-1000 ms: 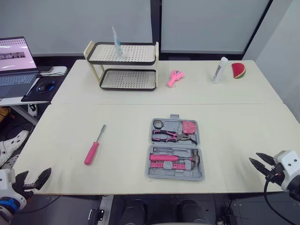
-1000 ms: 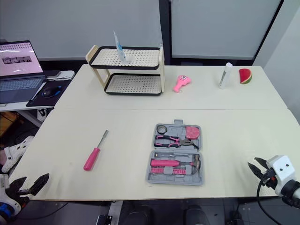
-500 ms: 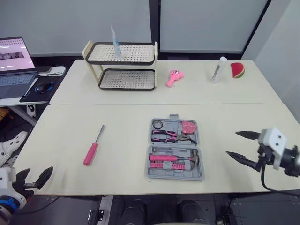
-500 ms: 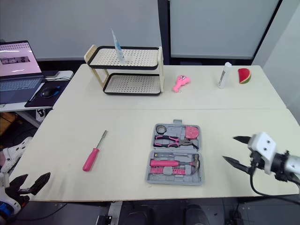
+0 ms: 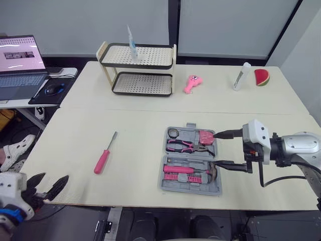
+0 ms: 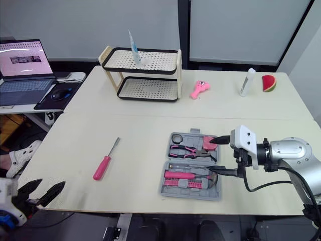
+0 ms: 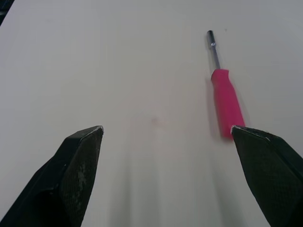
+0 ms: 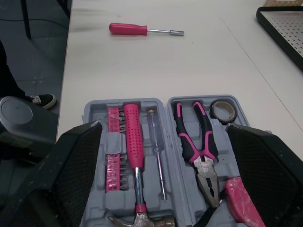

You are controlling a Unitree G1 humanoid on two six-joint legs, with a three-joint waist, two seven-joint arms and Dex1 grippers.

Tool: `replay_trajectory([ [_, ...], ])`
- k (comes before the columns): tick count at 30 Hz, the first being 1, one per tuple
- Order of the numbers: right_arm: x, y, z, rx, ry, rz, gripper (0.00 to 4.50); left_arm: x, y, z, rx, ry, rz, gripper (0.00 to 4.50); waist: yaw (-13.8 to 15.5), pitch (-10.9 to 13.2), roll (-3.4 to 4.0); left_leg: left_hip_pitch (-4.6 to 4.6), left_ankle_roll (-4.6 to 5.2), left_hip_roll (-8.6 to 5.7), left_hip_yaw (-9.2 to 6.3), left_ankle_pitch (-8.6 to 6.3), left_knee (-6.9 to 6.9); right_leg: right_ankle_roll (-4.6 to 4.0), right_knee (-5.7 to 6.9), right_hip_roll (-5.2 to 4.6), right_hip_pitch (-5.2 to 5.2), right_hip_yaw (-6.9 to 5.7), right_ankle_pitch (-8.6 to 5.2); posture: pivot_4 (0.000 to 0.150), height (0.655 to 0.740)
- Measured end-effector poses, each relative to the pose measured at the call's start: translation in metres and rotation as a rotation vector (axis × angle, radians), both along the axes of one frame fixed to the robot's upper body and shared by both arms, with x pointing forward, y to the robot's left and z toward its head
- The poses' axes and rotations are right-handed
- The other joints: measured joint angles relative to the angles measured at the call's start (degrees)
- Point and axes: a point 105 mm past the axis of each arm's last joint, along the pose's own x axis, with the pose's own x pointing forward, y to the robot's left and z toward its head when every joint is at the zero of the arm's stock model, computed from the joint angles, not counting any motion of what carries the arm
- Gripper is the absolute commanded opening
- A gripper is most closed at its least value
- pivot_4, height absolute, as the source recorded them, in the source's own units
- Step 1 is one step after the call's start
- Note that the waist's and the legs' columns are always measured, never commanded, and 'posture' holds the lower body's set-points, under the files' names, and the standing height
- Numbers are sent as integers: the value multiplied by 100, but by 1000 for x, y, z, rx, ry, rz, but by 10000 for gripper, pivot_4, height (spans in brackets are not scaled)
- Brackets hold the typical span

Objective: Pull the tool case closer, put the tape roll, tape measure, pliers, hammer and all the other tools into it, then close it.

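Observation:
The grey tool case (image 5: pixel 171 184) lies open at the middle of the near table. In it are a tape roll (image 5: pixel 173 133), a pink tape measure (image 5: pixel 205 136), pliers (image 5: pixel 186 146), a hammer (image 5: pixel 188 169) and a strip of pink bits (image 8: pixel 113 156). My right gripper (image 5: pixel 218 149) is open at the case's right edge, its fingertips over the tape measure and the hammer head. A pink screwdriver (image 5: pixel 104 160) lies on the table left of the case. My left gripper (image 5: pixel 50 182) is open off the table's near-left corner, pointing toward the screwdriver (image 7: pixel 226 101).
A two-tier black and cream rack (image 5: pixel 140 68) stands on the far table, with a pink toy (image 5: pixel 190 83), a white tube (image 5: pixel 242 76) and a watermelon slice (image 5: pixel 261 77) to its right. A laptop (image 5: pixel 20 65) sits on a side desk at far left.
My right gripper has swung left from the table's near-right edge to the case's right side. The left gripper stays near the near-left corner. The camera has shifted a little.

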Motion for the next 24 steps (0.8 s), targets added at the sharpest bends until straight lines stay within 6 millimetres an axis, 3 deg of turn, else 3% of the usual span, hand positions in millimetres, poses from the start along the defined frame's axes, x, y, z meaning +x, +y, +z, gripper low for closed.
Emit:
replay_trajectory([
  [4, -1, 4, -4, -10, 8, 11, 44500, 25, -23, 5, -22, -3, -26, 45000, -5, 0, 0, 0, 0, 0, 3, 0, 1, 0, -1, 4, 1, 3, 0, 1500, 7290],
  [12, -5, 12, -7, -27, 7, 23, 44500, 73, -43, -10, -3, 89, 27, 45000, -18, 2, 2, 1, 0, 3, -3, 0, 4, 0, 4, 19, 0, 1, 0, 1500, 7290],
  [17, -7, 14, -6, -33, 8, 27, 44500, 90, -59, -26, 11, 151, 14, 45000, -20, 2, 2, 1, -1, 3, -2, 1, 3, 0, 3, 19, 0, 0, 0, 1500, 7290],
  [24, -9, 14, -6, -40, 11, 26, 44500, 95, -69, -48, 23, 228, 8, 45000, -20, 2, 1, 1, -1, 3, -2, 1, 4, 0, 3, 19, 0, 2, 0, 1500, 7290],
])
